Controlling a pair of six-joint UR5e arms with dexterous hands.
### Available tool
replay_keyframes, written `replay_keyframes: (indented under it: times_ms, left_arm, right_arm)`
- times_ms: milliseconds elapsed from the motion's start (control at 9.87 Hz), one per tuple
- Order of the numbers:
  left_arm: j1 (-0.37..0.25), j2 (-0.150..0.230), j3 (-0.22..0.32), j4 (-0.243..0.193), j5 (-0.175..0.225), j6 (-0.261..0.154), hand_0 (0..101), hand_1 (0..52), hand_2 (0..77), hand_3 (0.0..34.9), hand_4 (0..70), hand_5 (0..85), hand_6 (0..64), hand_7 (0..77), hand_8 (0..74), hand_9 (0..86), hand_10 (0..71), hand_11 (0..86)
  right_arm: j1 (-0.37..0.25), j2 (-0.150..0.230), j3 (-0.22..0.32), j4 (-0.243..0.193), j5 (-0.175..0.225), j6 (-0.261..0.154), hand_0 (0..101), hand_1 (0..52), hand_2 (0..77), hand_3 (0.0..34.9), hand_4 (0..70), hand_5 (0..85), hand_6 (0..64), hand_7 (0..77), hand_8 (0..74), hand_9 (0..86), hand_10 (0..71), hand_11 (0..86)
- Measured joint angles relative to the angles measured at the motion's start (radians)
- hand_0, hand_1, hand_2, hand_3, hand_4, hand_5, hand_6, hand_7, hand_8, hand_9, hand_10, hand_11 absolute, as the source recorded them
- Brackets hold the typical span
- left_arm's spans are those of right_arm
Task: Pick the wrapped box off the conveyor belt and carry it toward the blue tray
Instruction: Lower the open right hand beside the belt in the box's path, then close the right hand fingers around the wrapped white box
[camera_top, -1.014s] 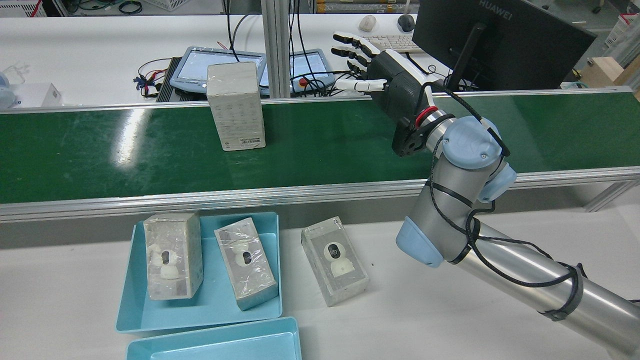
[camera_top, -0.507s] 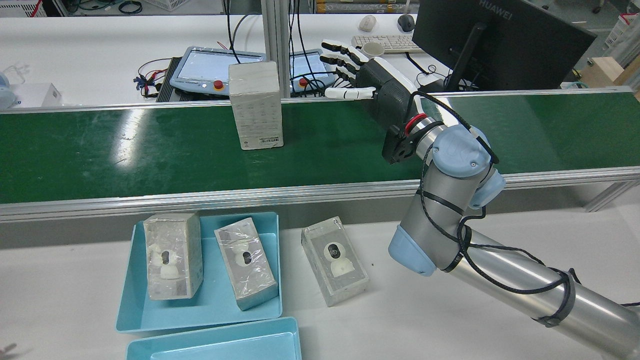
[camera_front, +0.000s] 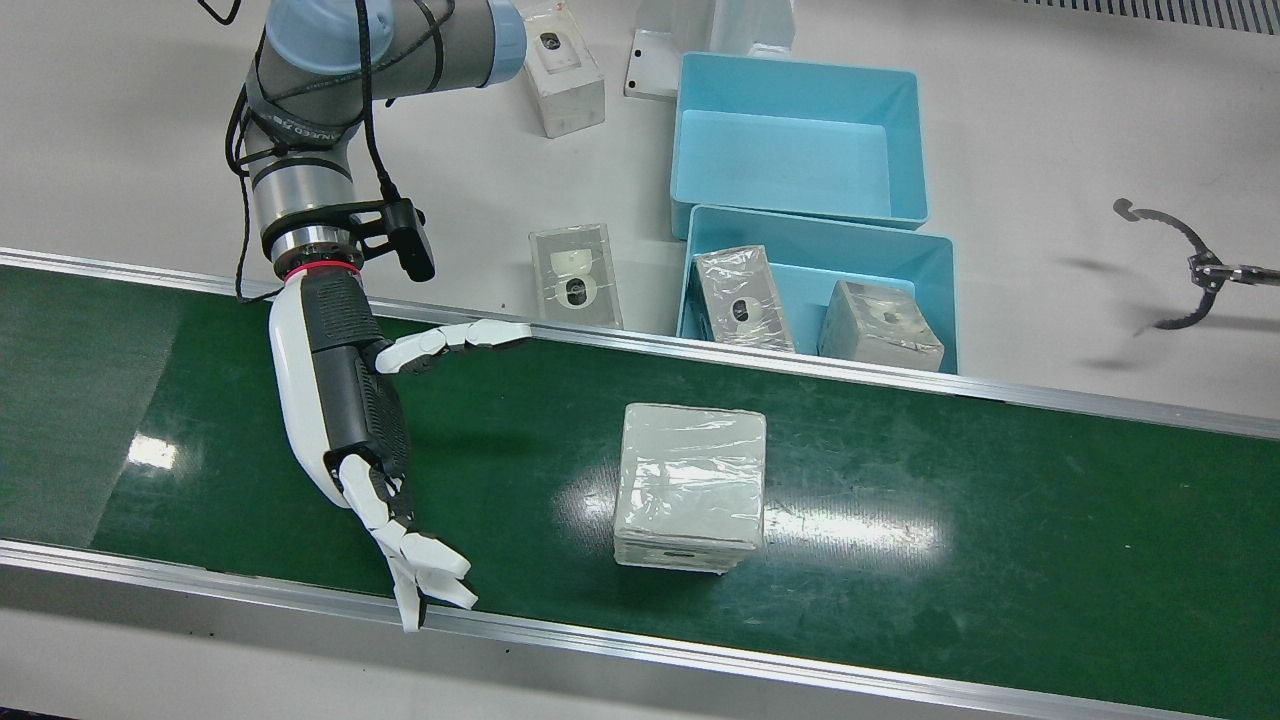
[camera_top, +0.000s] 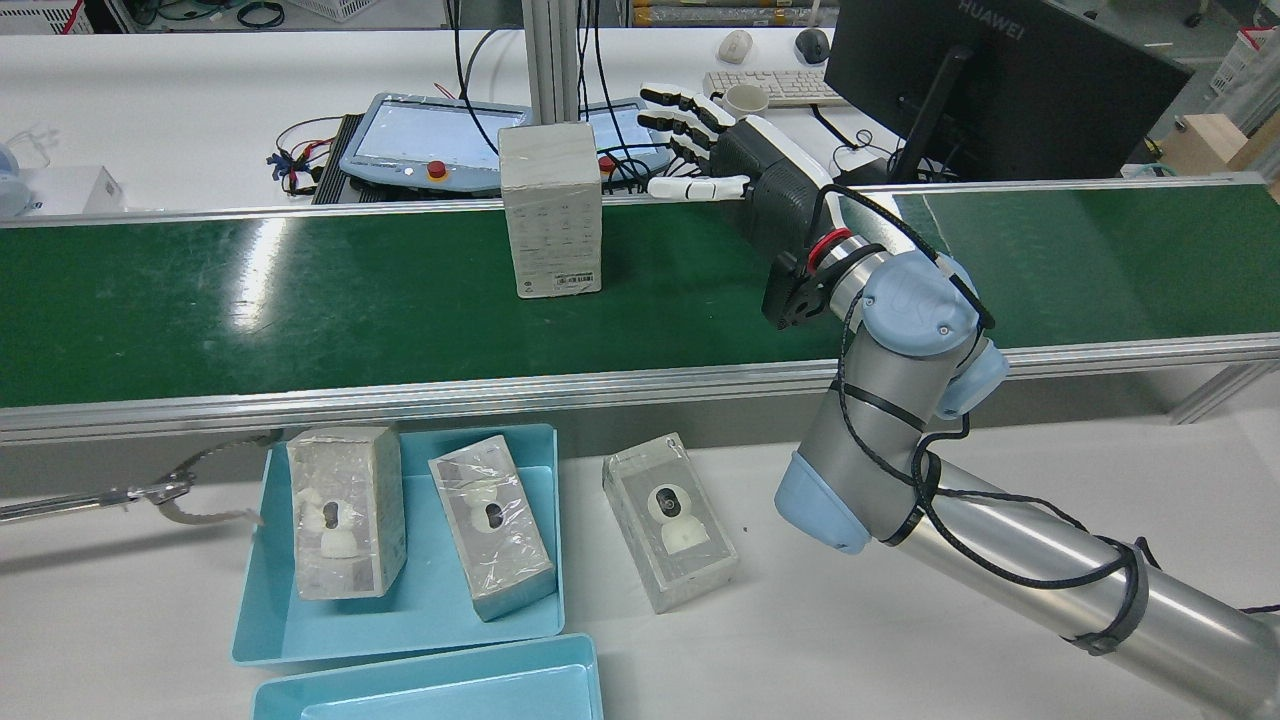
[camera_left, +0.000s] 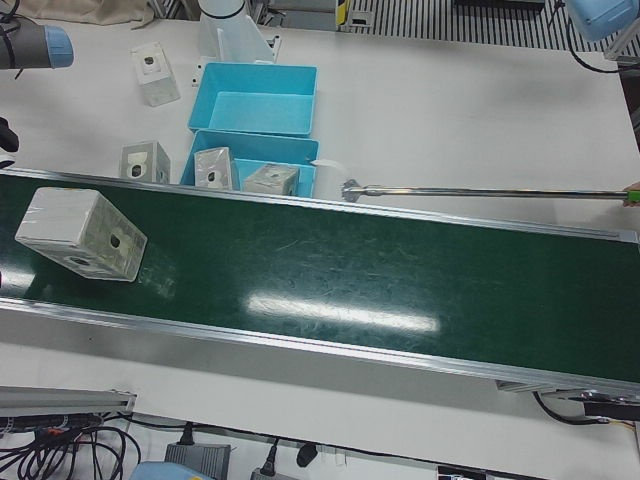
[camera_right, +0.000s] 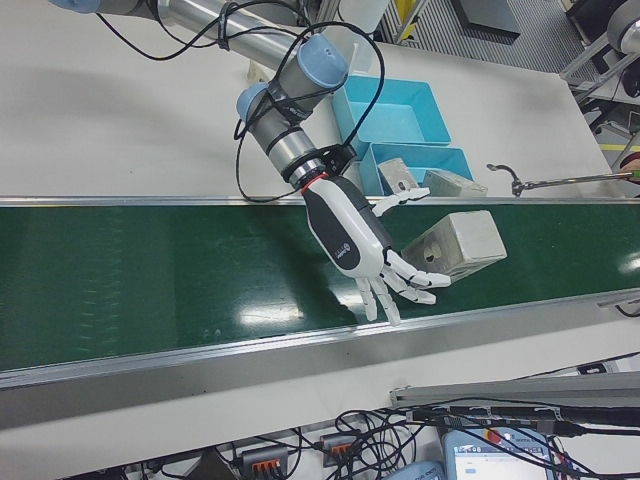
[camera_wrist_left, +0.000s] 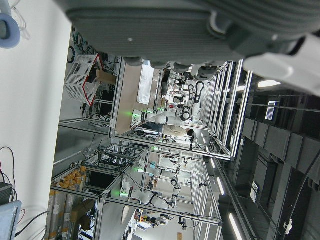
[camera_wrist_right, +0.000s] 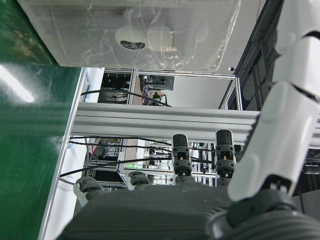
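Wrapped box: the wrapped box (camera_top: 551, 208) stands upright on the green conveyor belt (camera_top: 300, 300), toward its far edge in the rear view.
Right hand: the right hand (camera_top: 735, 160) hovers over the belt just right of the box, fingers (camera_top: 672, 102) spread wide, touching nothing.
Left hand: its own camera shows the lab beyond its dark underside; it is spread open.
Blue tray: the blue tray (camera_top: 265, 600) sits on the white table on the near side of the belt, left of the arm, holding two wrapped boxes (camera_top: 345, 510).
Loose box: another box (camera_top: 668, 520) lies on the table just right of the tray.
Grabber pole: a long grabber pole (camera_top: 150, 492) reaches in from the left, its claw at the tray's left rim.
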Motion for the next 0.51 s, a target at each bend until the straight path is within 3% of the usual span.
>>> replay_keyframes:
  times_ms: [507]
  left_arm:
    - [0.000, 0.000, 0.000, 0.000, 0.000, 0.000, 0, 0.0, 0.5, 0.0, 0.0, 0.5, 0.0, 0.5, 0.5, 0.0, 0.5, 0.0]
  right_arm:
    - [-0.011, 0.000, -0.016, 0.001, 0.003, 0.000, 41, 9.3, 14.7, 30.2, 10.4, 21.8, 0.0, 18.5, 0.0, 2.7, 1.1, 2.7]
